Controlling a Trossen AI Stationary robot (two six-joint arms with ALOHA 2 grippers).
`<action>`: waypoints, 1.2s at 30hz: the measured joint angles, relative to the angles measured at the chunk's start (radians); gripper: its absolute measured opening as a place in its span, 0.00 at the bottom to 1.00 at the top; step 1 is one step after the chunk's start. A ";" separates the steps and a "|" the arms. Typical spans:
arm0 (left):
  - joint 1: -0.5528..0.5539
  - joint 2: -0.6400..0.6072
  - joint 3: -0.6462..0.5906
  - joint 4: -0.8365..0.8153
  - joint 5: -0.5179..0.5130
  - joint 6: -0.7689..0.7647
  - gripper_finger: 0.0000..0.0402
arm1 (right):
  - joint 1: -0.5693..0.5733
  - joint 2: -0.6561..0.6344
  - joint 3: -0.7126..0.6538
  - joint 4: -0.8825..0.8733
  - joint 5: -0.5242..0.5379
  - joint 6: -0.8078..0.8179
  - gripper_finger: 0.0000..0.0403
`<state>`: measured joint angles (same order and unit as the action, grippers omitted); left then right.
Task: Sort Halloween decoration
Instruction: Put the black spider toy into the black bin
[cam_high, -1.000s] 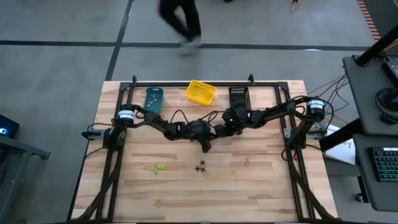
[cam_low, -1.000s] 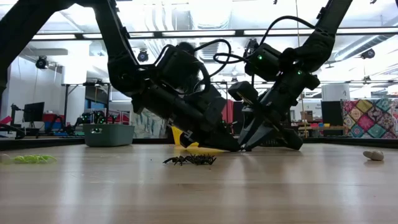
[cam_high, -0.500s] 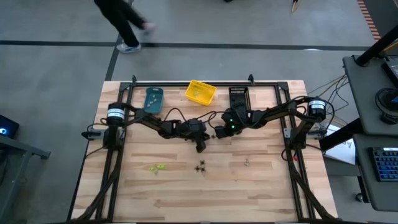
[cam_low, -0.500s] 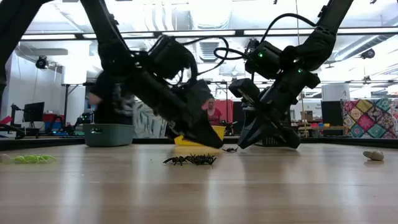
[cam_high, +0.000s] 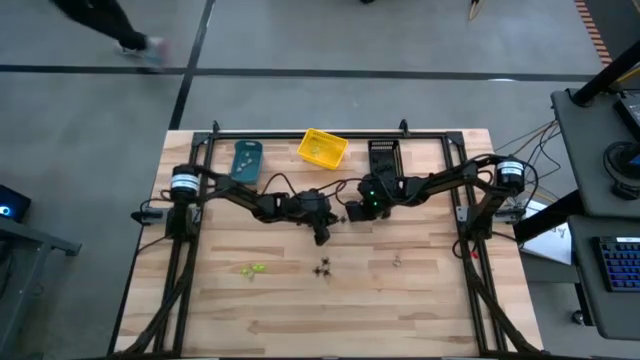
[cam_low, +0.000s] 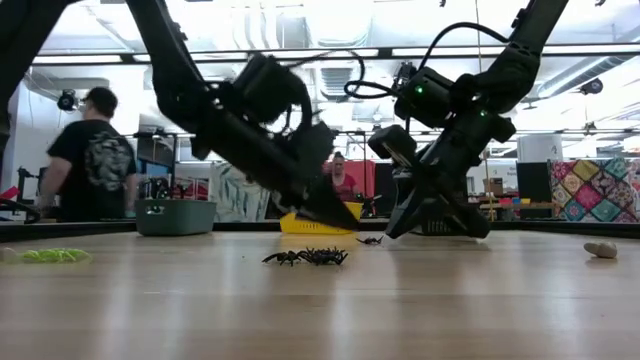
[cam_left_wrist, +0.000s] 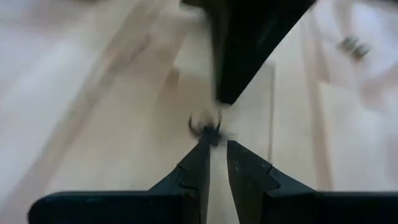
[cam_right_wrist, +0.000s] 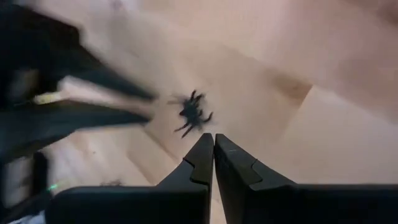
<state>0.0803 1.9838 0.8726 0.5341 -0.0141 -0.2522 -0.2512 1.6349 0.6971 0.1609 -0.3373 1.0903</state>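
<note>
A small black spider trinket (cam_low: 371, 240) lies on the wood between my two grippers; the right wrist view shows this spider (cam_right_wrist: 193, 113) just ahead of its fingers. My left gripper (cam_left_wrist: 217, 143) is narrowly open, with that spider (cam_left_wrist: 209, 129) just past its fingertips. My right gripper (cam_right_wrist: 213, 138) is shut and hangs low over the table. In the high view the left gripper (cam_high: 320, 237) and right gripper (cam_high: 346, 214) sit close together mid-table. Nearer the front edge lie a black spider cluster (cam_high: 323, 268), a yellow-green trinket (cam_high: 252, 269) and a pale trinket (cam_high: 397, 261).
Along the far edge stand a teal bin (cam_high: 247, 160), a yellow bin (cam_high: 322, 148) and a black bin (cam_high: 383, 158). A black frame (cam_high: 300, 133) borders the table's far edge and sides. A person (cam_low: 88, 160) walks behind the table. Bare wood stretches along the near edge.
My left gripper has drawn back toward the table's left and risen a little, away from my right gripper, where the two tips had met on the table. The small black spider now shows lying between them. A person has walked leftward behind the table.
</note>
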 joint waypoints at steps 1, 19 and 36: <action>0.000 0.013 0.000 0.000 -0.001 -0.005 0.09 | 0.000 -0.003 0.000 -0.001 -0.012 0.017 0.02; 0.008 0.018 0.023 0.047 -0.003 -0.004 0.09 | 0.006 -0.010 0.000 -0.009 -0.029 0.057 0.17; 0.010 0.092 0.025 0.048 -0.004 -0.026 0.09 | 0.000 -0.007 0.000 0.000 0.051 0.032 0.21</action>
<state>0.0898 2.0754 0.8974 0.5824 -0.0177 -0.2787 -0.2516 1.6279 0.6971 0.1607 -0.2867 1.1224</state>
